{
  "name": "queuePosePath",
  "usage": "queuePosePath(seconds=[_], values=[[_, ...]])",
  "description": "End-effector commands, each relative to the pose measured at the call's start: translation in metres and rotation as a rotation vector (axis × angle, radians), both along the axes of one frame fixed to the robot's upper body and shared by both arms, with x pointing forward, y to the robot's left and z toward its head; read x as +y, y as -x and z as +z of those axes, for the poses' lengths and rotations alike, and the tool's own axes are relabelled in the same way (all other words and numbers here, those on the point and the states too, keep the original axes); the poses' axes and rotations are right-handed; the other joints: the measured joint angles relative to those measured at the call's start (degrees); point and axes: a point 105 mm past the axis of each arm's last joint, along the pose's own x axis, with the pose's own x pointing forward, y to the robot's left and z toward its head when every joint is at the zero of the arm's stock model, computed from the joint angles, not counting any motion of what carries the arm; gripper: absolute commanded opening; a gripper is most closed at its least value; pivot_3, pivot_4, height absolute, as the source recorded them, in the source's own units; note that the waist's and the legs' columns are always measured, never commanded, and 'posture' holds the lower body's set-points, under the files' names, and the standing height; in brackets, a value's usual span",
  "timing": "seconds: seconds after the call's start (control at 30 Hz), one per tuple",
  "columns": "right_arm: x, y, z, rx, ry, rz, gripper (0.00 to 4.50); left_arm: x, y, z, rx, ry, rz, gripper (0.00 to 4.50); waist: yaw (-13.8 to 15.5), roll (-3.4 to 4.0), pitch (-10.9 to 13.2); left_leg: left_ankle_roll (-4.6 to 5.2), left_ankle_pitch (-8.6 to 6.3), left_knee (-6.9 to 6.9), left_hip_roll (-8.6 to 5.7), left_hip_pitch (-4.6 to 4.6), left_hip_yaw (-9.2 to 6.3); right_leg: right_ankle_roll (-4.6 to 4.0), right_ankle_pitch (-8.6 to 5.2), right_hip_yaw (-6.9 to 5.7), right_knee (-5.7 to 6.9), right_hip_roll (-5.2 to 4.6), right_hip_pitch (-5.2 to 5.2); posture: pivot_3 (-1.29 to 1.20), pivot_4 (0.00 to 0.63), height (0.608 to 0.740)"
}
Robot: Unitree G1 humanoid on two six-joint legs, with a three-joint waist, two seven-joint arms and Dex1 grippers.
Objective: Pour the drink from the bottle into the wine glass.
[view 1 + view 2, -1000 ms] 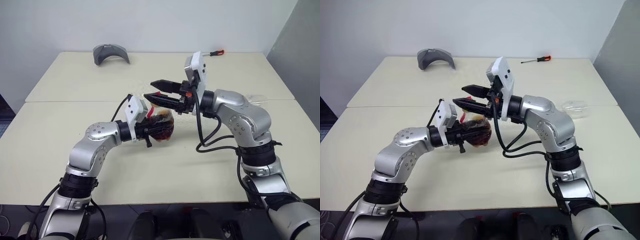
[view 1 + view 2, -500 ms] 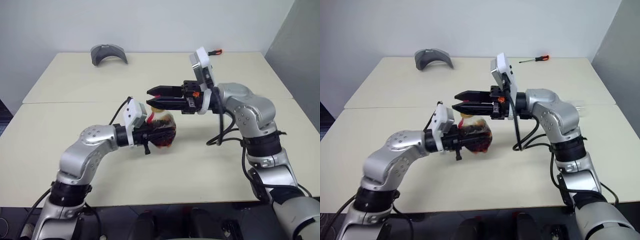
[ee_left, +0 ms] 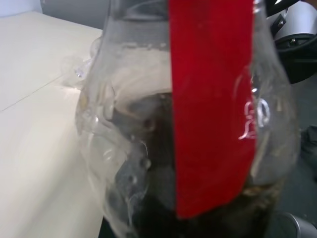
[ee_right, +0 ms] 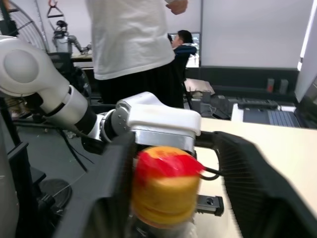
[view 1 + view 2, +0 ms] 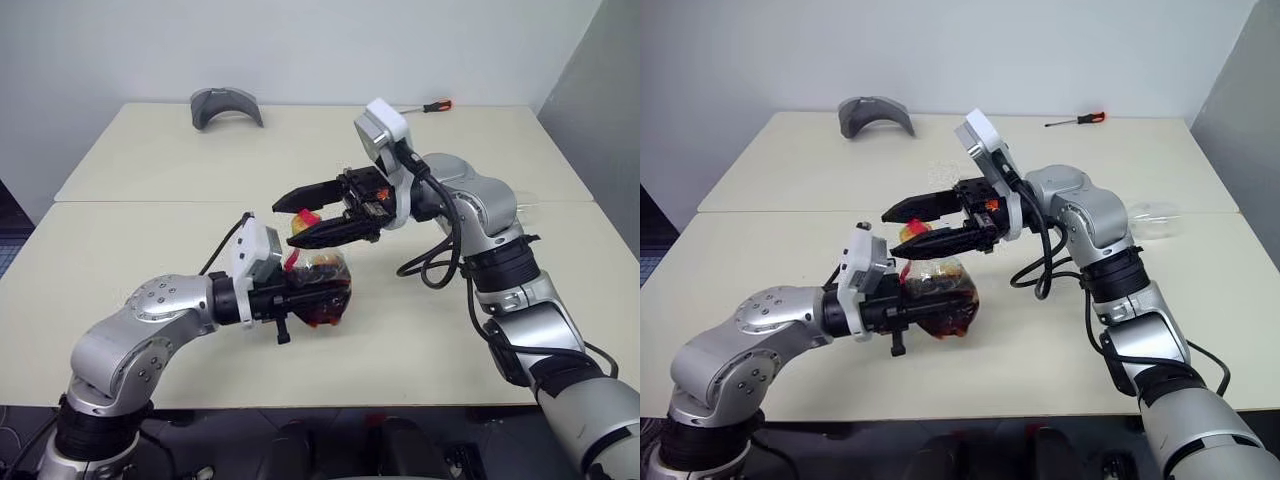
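Your left gripper (image 5: 300,293) is clamped around the belly of the bottle (image 5: 318,285), holding it upright well above the table (image 5: 150,160) so the neck points up at the other arm. That grip low on the body leaves the top free, which looks deliberate: the yellow-orange cap (image 4: 166,191) is still on and has to come off before anything can pour.

Your right gripper (image 5: 312,212) reaches in level from the side with its two black fingers spread, one to each side of the cap. In the right wrist view there is a gap between the cap and each finger, so it grips nothing yet; you appear to be lining up to pinch and twist.

The bottle is squat, bulbous clear plastic, with a glossy red label strip (image 3: 210,99) running down from the neck. The drink (image 5: 940,312), dark reddish-brown, fills the lower part of the body, leaving the upper part clear. The thin wall may give under a hard squeeze.

A clear glassy thing, likely the wine glass (image 5: 1152,220), lies on its side near the table's right edge, well apart from the bottle. A grey curved piece (image 5: 225,105) and a screwdriver (image 5: 428,105) sit at the far edge.
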Motion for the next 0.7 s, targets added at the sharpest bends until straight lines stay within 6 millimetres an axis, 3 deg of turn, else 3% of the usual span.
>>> queuePosePath(seconds=[0.03,0.07,0.27,0.4,0.7], values=[[-0.018,-0.009,0.011,0.026,-0.009,-0.112,3.99,0.001,-0.004,0.012,-0.084,0.023,0.0,0.74,0.02,0.0,0.0,0.0,0.0,0.0,0.0,0.0,0.0,0.0,0.0,0.0,0.0,0.0,0.0,0.0,0.15,0.74],[-0.025,-0.011,0.01,0.015,-0.004,-0.148,4.35,0.004,-0.009,0.011,-0.086,0.021,0.018,0.74,0.15,0.0,0.0,0.01,0.0,0.0,0.0,0.0,-0.01,0.0,0.0,-0.01,0.01,0.0,0.0,0.0,0.15,0.74],[-0.047,-0.015,0.013,-0.019,-0.052,-0.383,4.37,0.019,-0.036,0.003,-0.098,0.009,0.134,0.74,0.0,0.01,0.01,0.18,-0.1,-0.03,0.0,-0.01,0.01,0.0,0.0,0.0,-0.01,0.0,0.0,0.0,0.15,0.74],[-0.042,-0.015,0.015,-0.034,-0.106,-0.496,4.37,0.024,-0.055,-0.001,-0.11,0.01,0.179,0.74,-0.27,0.01,0.01,0.18,-0.1,-0.05,0.02,0.0,0.04,0.0,0.0,0.02,0.05,0.02,-0.06,0.0,0.15,0.74],[-0.017,-0.024,0.015,-0.078,-0.154,-0.638,4.37,0.014,-0.072,0.004,-0.157,0.012,0.146,0.74,-0.15,0.01,0.01,0.02,-0.01,-0.02,-0.01,-0.02,0.04,0.0,0.0,0.01,0.06,0.01,-0.05,0.0,0.15,0.74]])
